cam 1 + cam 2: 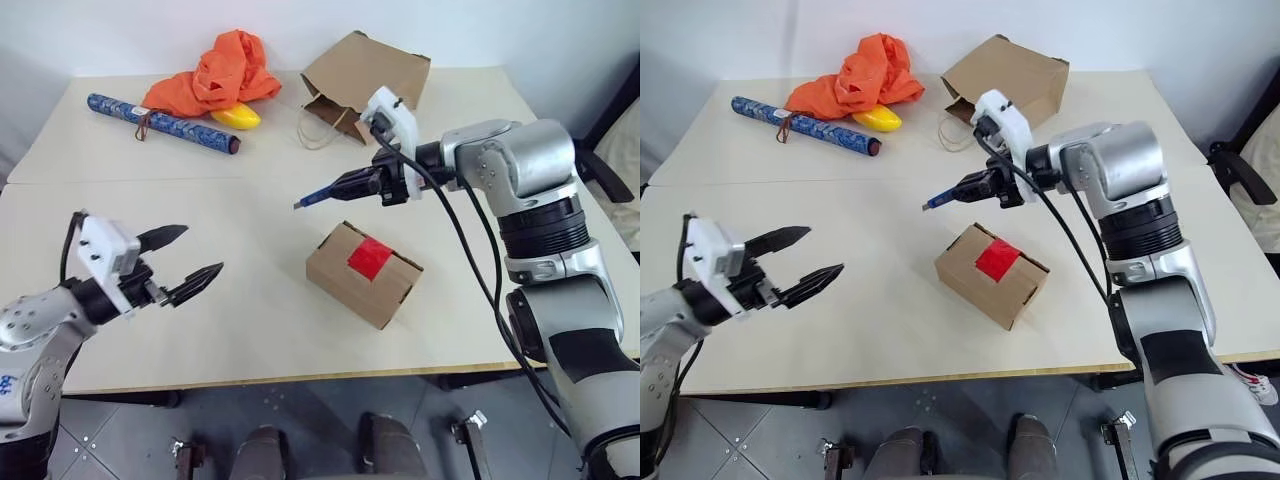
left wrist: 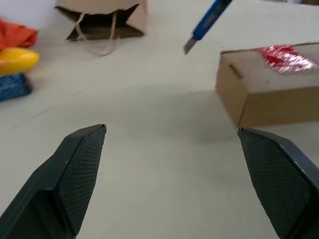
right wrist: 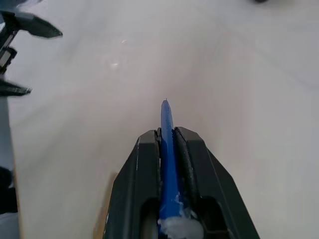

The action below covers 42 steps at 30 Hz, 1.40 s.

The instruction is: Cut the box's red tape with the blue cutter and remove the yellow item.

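The box (image 1: 362,272), small and of brown cardboard, lies closed on the table's middle right with the red tape (image 1: 368,258) across its top. My right gripper (image 1: 347,185) hovers above and behind the box, shut on the blue cutter (image 1: 318,195), whose blade tip points left and slightly down, clear of the box. In the right wrist view the blue cutter (image 3: 167,144) sticks out between the shut fingers. My left gripper (image 1: 203,252) stands open at the left, well apart from the box, nothing between its fingers (image 2: 75,174). The yellow item is visible.
At the back lie a brown paper bag (image 1: 360,75) on its side, an orange cloth (image 1: 225,70), a glossy yellow oval object (image 1: 237,116) and a long blue patterned roll (image 1: 160,122). The table's front edge (image 1: 300,378) runs just below the box.
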### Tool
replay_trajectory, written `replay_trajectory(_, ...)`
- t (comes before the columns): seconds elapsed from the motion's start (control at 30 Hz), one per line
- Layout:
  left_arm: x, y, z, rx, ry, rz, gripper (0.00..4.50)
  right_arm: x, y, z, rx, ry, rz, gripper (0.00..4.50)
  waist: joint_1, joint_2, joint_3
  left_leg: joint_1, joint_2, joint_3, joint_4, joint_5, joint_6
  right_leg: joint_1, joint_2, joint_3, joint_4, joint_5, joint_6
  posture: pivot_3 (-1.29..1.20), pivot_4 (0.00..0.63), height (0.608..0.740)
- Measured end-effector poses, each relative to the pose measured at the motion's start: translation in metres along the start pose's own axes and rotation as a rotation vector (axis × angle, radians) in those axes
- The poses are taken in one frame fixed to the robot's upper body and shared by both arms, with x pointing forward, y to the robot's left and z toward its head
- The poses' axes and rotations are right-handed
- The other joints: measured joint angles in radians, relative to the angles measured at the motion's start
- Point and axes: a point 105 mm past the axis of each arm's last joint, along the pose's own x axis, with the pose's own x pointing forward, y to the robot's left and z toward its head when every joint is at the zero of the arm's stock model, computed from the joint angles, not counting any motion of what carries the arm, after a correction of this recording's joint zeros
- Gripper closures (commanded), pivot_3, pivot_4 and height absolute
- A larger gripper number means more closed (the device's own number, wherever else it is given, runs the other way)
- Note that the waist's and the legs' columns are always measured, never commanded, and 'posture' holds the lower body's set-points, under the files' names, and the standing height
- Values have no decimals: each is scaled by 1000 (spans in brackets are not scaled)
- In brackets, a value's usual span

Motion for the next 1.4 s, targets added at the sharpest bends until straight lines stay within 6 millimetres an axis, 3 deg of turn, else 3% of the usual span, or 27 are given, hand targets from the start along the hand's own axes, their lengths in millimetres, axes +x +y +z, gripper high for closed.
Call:
replay_trajectory(0.07,24,-10,8,-25,-67,-73,592,-10,-5,-4,26,-22,-38,4369,3,0,0,0,0,0,1,0,0,0,0,0,0,0,0,0,150,740)
replay_trajectory(0.17,62,-36,21,-63,-143,-254,1541,-28,-8,-11,50,-43,-100,4369,2,-1,0,0,0,1,1,0,0,1,0,0,-1,0,0,0,150,740)
replay_trajectory(0.37,96,-57,26,-145,-142,-447,3462,-54,-11,-25,60,-47,-219,4369,-2,-1,0,1,0,2,0,0,0,0,1,1,-1,0,0,0,150,740)
replay_trajectory(0.47,112,-65,17,-181,-34,-537,4379,-60,-10,-33,72,-37,-264,4369,0,-1,1,1,0,3,1,0,0,0,0,2,-1,0,0,0,150,740)
replay_trajectory(0.5,115,-66,15,-189,-4,-549,4488,-62,-9,-33,72,-39,-277,4369,-1,-1,1,1,0,4,1,0,0,0,1,3,-1,0,0,0,150,740)
replay_trajectory(0.7,134,-69,-4,-223,174,-583,4500,-69,1,-35,50,-46,-309,4369,1,-1,1,1,0,4,1,0,0,-1,1,4,-1,0,0,0,150,740)
replay_trajectory(0.83,144,-72,-7,-222,199,-587,4500,-64,10,-40,51,-36,-280,4369,1,-1,1,1,0,4,1,0,0,-1,1,4,-1,0,0,0,150,740)
replay_trajectory(1.03,146,-73,-8,-211,209,-597,4500,-56,10,-57,76,15,-282,4369,2,-1,1,1,0,5,2,0,0,0,1,5,-1,0,0,0,150,740)
replay_trajectory(1.4,148,-75,-8,-190,214,-592,4500,-50,10,-64,74,38,-270,4369,5,-1,1,1,0,5,3,0,0,0,1,5,-1,0,0,0,150,740)
